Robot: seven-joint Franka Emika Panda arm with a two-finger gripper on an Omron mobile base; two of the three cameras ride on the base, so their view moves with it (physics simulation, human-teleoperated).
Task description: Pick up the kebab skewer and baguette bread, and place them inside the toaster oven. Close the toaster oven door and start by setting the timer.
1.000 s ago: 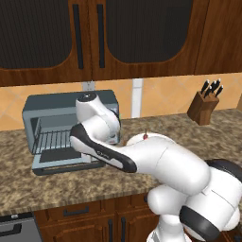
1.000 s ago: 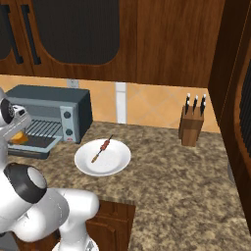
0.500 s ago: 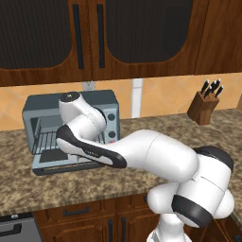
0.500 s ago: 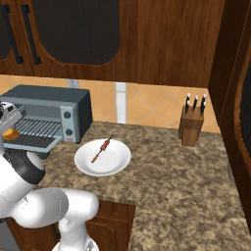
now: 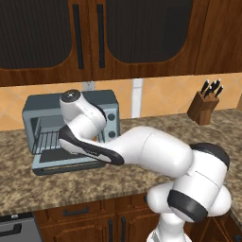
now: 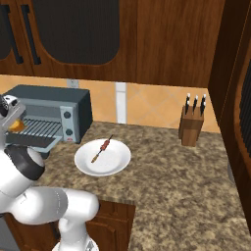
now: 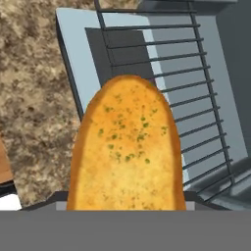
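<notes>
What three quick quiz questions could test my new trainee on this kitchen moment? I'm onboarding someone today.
1. True or false: the kebab skewer lies on the white plate.
2. The toaster oven door is: A) shut, B) dropped open, C) removed.
3. What does the hand view show between the gripper fingers, over the wire rack of the toaster oven?

Key: 1 true; 2 B; 3 the baguette bread.
</notes>
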